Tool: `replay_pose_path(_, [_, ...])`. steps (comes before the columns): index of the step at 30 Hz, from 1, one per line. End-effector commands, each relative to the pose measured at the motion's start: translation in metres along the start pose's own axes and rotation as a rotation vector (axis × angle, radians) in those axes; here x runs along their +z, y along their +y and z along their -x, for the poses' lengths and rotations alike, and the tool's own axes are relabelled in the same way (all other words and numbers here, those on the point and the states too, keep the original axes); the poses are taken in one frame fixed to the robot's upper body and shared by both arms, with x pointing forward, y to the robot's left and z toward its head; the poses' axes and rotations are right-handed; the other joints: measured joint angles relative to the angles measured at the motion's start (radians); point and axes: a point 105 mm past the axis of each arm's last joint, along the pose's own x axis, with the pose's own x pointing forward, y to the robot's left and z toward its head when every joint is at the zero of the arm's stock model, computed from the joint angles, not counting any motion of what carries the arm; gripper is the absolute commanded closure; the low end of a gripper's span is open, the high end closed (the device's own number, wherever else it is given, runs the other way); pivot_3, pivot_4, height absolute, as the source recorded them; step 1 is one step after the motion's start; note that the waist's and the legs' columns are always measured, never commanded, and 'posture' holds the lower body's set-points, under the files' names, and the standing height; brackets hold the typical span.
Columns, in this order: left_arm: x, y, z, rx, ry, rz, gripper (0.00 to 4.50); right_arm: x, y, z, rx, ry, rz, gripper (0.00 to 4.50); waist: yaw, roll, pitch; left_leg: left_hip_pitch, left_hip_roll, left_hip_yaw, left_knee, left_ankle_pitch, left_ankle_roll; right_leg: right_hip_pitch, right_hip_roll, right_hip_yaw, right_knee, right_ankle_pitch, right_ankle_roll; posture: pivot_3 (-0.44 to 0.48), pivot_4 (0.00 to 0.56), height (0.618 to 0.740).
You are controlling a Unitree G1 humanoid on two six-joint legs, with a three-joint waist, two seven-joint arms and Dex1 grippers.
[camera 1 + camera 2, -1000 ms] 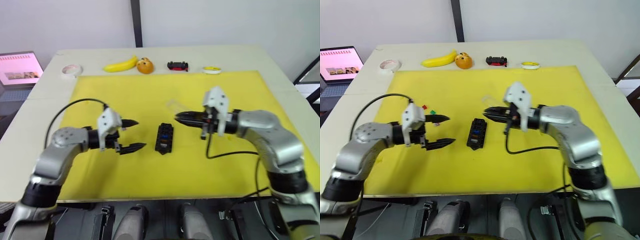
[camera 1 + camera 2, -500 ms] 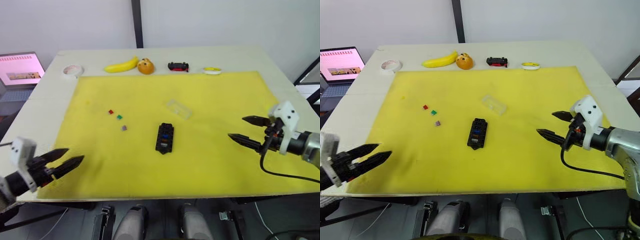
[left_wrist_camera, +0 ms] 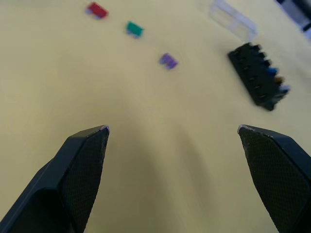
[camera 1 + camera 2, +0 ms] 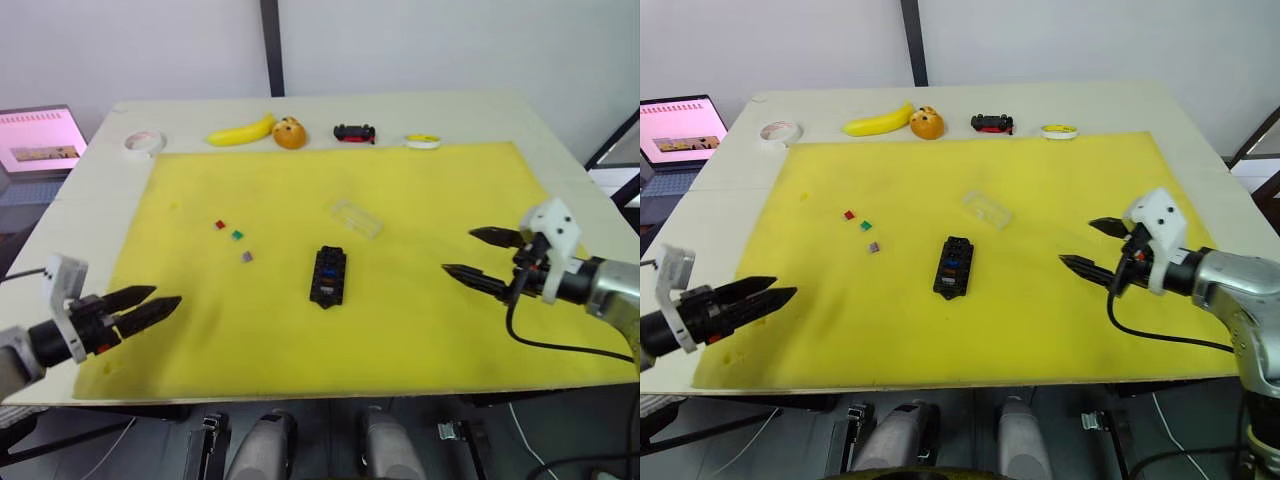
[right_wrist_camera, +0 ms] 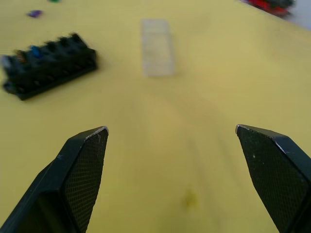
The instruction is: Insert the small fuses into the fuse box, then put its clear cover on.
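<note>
The black fuse box (image 4: 330, 275) lies in the middle of the yellow mat (image 4: 430, 190), with a blue and an orange-brown fuse seated in its slots. The clear cover (image 4: 357, 218) rests just behind it, slightly to the right. Three small fuses lie loose to its left: red (image 4: 221, 225), green (image 4: 238, 235) and purple (image 4: 247, 256). My left gripper (image 4: 165, 297) is open near the mat's front left corner, far from the fuses. My right gripper (image 4: 457, 250) is open over the mat's right side, pointing toward the box, with nothing between its fingers.
Along the table's far edge sit a white tape roll (image 4: 143, 141), a banana (image 4: 242, 130), an orange toy (image 4: 291, 132), a black-and-red toy car (image 4: 355, 132) and a yellow disc (image 4: 424, 140). A laptop (image 4: 38, 140) stands off the table's left side.
A second ago both grippers hovered beside the fuse box, the right one shut. Both arms swung out to the mat's edges, the right gripper opened, and both have since edged back inward.
</note>
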Motion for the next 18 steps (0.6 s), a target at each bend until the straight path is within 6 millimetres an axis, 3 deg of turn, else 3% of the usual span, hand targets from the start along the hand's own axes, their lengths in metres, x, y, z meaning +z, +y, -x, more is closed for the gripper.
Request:
replay_pose_path(1, [-0.005, 0.002, -0.014, -0.029, 0.104, 0.121, 0.00, 0.027, 0.031, -0.018, 0.143, -0.081, 0.059, 0.06, -0.001, 0.000, 0.000, 0.000, 0.000, 0.000, 0.000, 0.000, 0.000, 0.000, 0.000, 0.000, 0.001, 0.000, 0.000, 0.000, 0.150, 0.740])
replay_pose_path(7, [0.012, 0.007, -0.044, -0.107, 0.113, 0.368, 0.00, 0.043, 0.066, -0.048, 0.274, -0.161, 0.054, 0.06, 0.005, -0.002, -0.001, -0.001, -0.001, -0.001, 0.001, 0.000, -0.001, 0.000, 0.000, -0.001, 0.001, 0.000, 0.000, 0.000, 0.150, 0.740])
replay_pose_path(14, [0.026, 0.004, -0.067, -0.195, 0.081, 0.521, 0.00, 0.051, 0.085, -0.073, 0.313, -0.191, 0.088, 0.06, 0.002, -0.002, -0.001, -0.001, -0.001, -0.001, 0.001, 0.004, -0.007, -0.002, 0.000, -0.001, 0.002, 0.000, 0.000, 0.000, 0.150, 0.740])
replay_pose_path(18, [0.024, 0.006, -0.080, -0.195, 0.075, 0.545, 0.00, 0.051, 0.088, -0.081, 0.309, -0.194, 0.098, 0.06, 0.002, -0.002, -0.001, -0.001, -0.001, -0.001, 0.001, 0.004, -0.007, -0.002, 0.000, 0.000, 0.002, 0.000, 0.000, 0.000, 0.150, 0.740])
